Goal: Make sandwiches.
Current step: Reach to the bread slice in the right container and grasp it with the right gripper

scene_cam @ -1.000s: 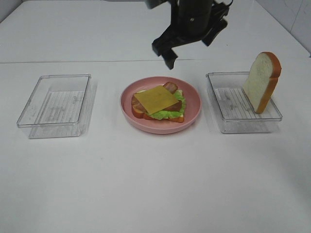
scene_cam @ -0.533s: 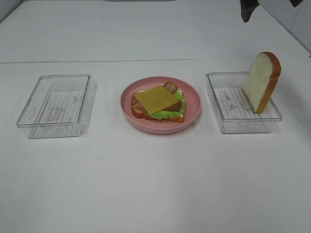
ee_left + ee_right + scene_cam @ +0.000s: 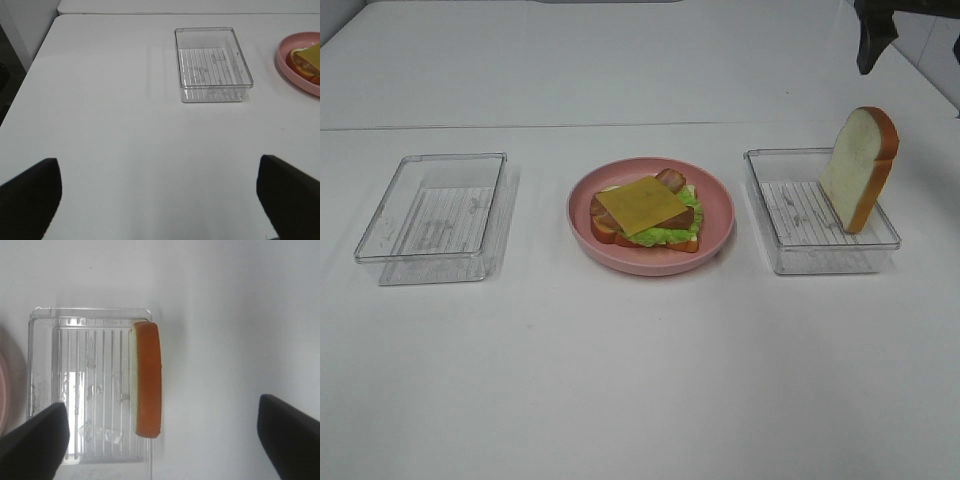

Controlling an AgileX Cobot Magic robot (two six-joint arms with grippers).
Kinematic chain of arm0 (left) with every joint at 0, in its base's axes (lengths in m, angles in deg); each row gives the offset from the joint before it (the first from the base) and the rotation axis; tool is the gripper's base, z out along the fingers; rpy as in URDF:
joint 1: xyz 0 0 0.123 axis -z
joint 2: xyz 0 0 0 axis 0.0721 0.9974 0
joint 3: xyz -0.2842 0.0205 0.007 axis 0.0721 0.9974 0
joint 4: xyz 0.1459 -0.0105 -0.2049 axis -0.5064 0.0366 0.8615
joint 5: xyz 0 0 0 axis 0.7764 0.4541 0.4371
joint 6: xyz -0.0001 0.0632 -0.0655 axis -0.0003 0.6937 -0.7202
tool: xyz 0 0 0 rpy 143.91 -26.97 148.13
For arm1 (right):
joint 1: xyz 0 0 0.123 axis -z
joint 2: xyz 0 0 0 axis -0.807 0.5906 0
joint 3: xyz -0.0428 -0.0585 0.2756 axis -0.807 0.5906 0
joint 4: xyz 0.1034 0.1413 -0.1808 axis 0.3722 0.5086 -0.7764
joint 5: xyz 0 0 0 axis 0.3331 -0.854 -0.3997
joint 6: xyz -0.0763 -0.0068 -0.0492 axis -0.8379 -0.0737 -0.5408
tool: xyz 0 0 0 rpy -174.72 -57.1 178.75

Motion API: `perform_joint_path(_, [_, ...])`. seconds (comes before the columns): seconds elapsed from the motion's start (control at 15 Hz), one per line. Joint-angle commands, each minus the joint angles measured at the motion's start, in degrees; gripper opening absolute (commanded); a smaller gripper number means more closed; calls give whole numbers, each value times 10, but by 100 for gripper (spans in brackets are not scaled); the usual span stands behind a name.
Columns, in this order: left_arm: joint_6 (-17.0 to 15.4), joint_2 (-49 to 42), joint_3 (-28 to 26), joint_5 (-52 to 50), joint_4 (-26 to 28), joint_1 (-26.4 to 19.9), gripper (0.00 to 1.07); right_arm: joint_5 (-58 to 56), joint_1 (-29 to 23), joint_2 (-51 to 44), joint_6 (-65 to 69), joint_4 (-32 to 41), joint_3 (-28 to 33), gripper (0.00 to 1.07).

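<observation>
The sandwich (image 3: pixel 647 211) sits open-faced on the pink plate (image 3: pixel 715 196) at the middle of the bench (image 3: pixel 640 380): a bottom slice, lettuce, bacon and a yellow cheese square on top, with no lid of bread yet. The remaining bread slice (image 3: pixel 860 168) stands on edge in the right clear tray (image 3: pixel 790 255), leaning against its far-right wall. The left clear tray (image 3: pixel 430 215) holds nothing.

The right gripper (image 3: pixel 160 440) hangs high above that tray with its jaws spread wide and nothing between them; the wrist view looks straight down on the crust (image 3: pixel 148 394). The left gripper (image 3: pixel 160 200) is also wide open and holding nothing, parked over bare bench well away from the plate.

The step in hand appears to be fetching the top slice. To do it well, the gripper should descend with 1 finger on each broad face of the slice, so it likely needs to shift sideways until the crust lies midway between the fingers. The inner finger must clear the tray wall. A grip near the upper crust should let the slice be tipped flat and squared over the cheese without dragging the filling.

No brand, label or writing can be read anywhere.
</observation>
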Motion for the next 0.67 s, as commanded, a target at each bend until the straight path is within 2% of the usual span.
perform_joint_path(0.07, [-3, -10, 1, -2, 4, -1, 98, 1, 3, 44, -14, 10, 0, 99])
perform_joint_path(0.47, [-3, -10, 1, -2, 4, -1, 98, 20, 3, 115, -32, 34, 0, 98])
perform_joint_path(0.67, [-3, -10, 1, -2, 4, -1, 98, 28, 3, 132, -32, 34, 0, 88])
